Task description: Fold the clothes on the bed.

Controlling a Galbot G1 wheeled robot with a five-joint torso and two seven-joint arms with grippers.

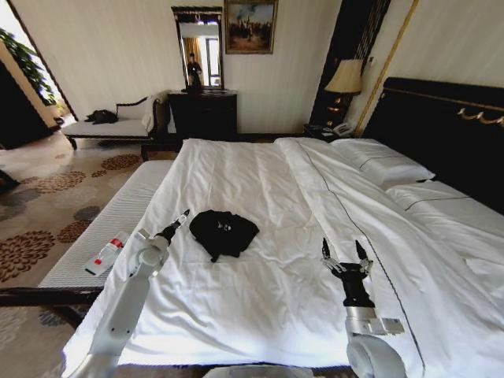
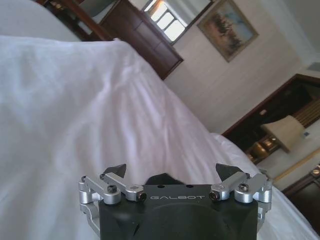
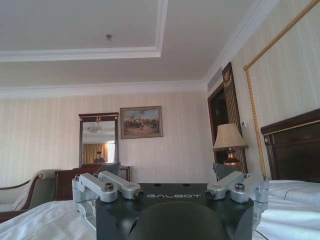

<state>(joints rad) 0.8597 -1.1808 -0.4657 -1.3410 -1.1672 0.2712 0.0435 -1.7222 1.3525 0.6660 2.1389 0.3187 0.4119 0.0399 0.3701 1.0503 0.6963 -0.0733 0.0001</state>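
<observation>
The clothes (image 1: 224,232), a black T-shirt, lie in a crumpled heap on the white duvet of the bed (image 1: 268,299), left of its middle. My left gripper (image 1: 179,221) hovers just left of the heap, low over the duvet and pointing toward it. The left wrist view shows this left gripper (image 2: 170,171) open, with white bedding ahead and nothing between the fingers. My right gripper (image 1: 346,253) stands open over the duvet well to the right of the shirt, tips pointing forward. In the right wrist view the right gripper (image 3: 166,170) holds nothing.
White pillows (image 1: 386,169) lie against the dark headboard (image 1: 441,118) at the right. A padded bench (image 1: 94,236) along the bed's left side carries a white and red bottle (image 1: 106,253). A chaise (image 1: 110,126), dresser with mirror (image 1: 203,110) and lamp (image 1: 344,79) line the far wall.
</observation>
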